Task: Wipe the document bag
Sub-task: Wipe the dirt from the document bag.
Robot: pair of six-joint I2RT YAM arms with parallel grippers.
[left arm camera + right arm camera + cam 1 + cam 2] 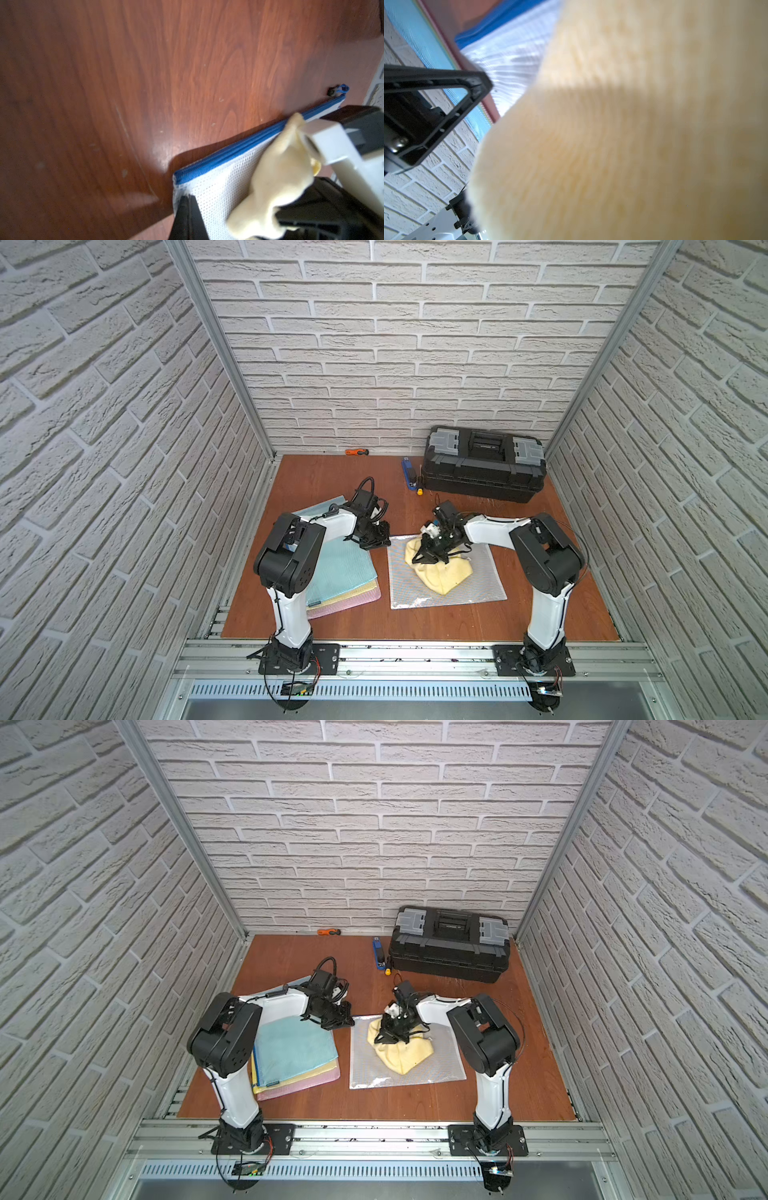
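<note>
The document bag (478,589), white mesh with a blue zip (228,158), lies flat on the wooden table (332,481) directly beneath the right gripper (432,559); its long axis runs side to side across the table, with the zip edge on the side away from the arm bases, facing the toolbox (484,464); the zip pull (342,88) sits at the end of that edge farthest from the left gripper (376,545).

The left arm (336,524) rises from its base to a high elbow; its forearm reaches forward and inward over a stack of coloured bags (340,572), with the wrist tipped down; its jaws are closed together with nothing between them, and the fingertips (187,207) rest on the bag's zip-side corner.

The right arm (490,529) mirrors it, its forearm stretched inward along the bag's far edge and its wrist pitched down; its jaws are closed on a bunched yellow cloth (444,574); the cloth spreads out below that gripper and lies on the mesh near the bag's middle; in the right wrist view the cloth fills most of the frame, blurred.
</note>
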